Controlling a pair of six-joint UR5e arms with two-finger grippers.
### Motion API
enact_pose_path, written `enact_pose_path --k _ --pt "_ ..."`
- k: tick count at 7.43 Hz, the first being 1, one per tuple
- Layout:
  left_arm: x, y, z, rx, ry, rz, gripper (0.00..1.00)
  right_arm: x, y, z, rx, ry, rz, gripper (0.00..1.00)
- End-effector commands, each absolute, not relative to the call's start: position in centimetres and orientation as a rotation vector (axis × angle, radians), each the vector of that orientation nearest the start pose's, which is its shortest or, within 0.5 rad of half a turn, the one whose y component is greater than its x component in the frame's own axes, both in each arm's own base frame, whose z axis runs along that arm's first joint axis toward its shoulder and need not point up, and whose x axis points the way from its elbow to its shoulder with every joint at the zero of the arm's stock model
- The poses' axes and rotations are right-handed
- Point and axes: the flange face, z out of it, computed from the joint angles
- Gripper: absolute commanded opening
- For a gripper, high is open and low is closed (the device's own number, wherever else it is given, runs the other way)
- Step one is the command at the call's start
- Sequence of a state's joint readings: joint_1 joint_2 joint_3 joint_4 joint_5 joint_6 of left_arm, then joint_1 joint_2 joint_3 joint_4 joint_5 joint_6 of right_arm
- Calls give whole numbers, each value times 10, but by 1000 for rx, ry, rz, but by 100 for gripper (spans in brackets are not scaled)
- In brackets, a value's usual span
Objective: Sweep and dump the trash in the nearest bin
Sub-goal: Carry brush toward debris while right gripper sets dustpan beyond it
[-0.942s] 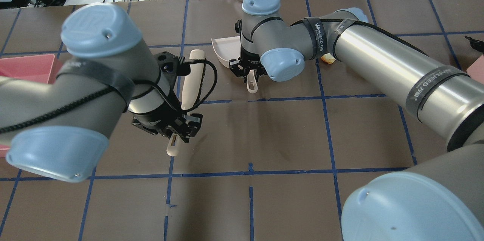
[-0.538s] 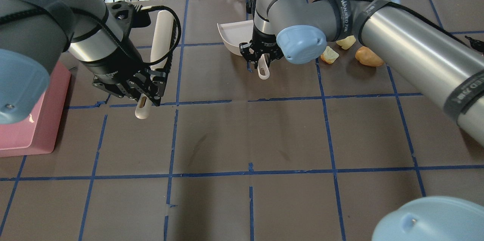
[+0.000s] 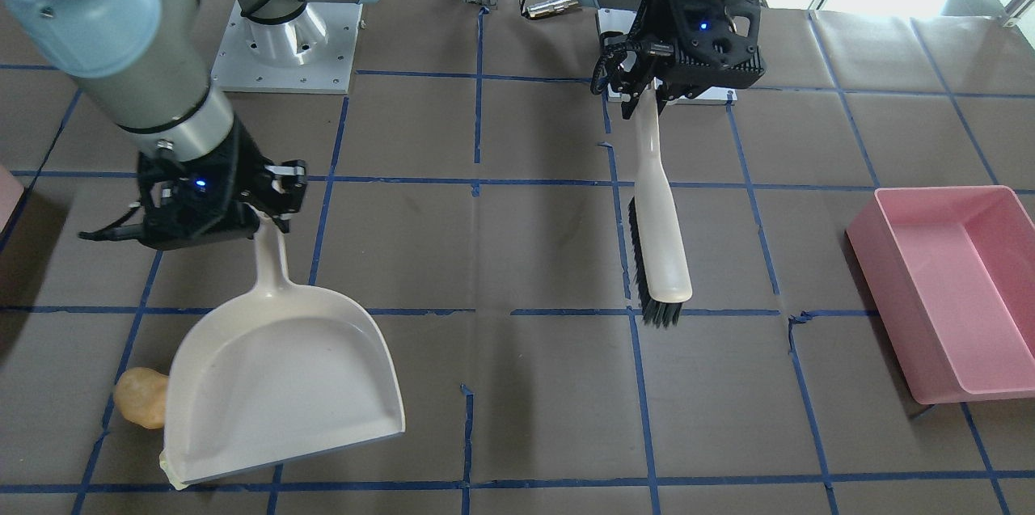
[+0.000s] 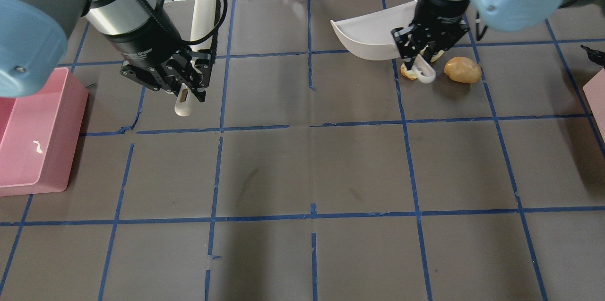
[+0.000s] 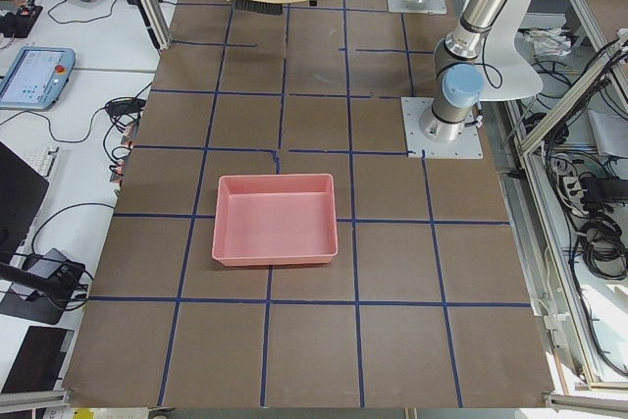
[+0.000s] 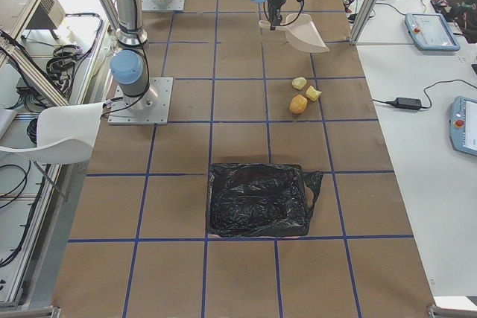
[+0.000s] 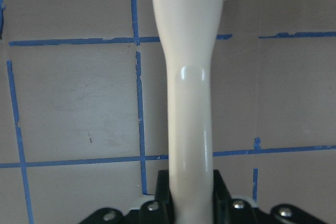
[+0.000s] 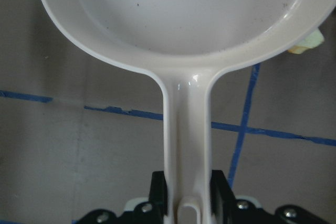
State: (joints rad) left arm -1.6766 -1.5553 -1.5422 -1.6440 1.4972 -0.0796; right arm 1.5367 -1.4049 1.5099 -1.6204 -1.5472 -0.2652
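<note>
Right now the trash sits on the bench, far out on the robot's right side: a brown potato lump (image 4: 462, 70) with two yellow chunks (image 6: 313, 93) close by it. The right gripper (image 4: 418, 57) is much the nearer one. It hangs almost over the chunks, its jaws squeezed tight on the handle of the dustpan (image 4: 366, 36). The dustpan looks lifted off the bench, with its mouth pointing away from the robot. So the trash lies at the pan's side, not in front of its mouth.

The left gripper (image 4: 186, 89) is well apart on the other side. Its jaws are clamped on the brush (image 4: 204, 8). The long brush points away from the robot, bristles facing the trash side. To sweep, I think the brush must cross over, and the dustpan hangs between it and the trash.

A pale pink corner of the bin (image 4: 596, 89) shows further right, past the potato lump. A big pink tub (image 4: 28, 150) sits far left.
</note>
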Motion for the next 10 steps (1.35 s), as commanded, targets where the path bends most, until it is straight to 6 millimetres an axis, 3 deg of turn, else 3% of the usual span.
enact_pose_path --k 1,3,5,6,7,8,10 --pt "-255 -499 484 206 3184 112 0 -1 -541 463 -555 3083 133 20" --pt "-357 -547 453 437 3076 128 0 -111 -529 461 -724 3023 134 18" --pt "-435 -571 384 599 2992 212 0 -199 -503 436 -836 2945 145 15" --pt "-455 -579 369 653 2937 185 0 -222 -502 422 -847 2947 131 13" --pt "-463 -588 368 705 2931 168 0 -229 -510 407 -890 2937 129 13" --pt "-471 -603 350 757 2925 147 0 -236 -515 395 -919 2918 135 13" --pt "-509 -622 307 825 2915 113 0 -273 -518 367 -970 2898 125 13"
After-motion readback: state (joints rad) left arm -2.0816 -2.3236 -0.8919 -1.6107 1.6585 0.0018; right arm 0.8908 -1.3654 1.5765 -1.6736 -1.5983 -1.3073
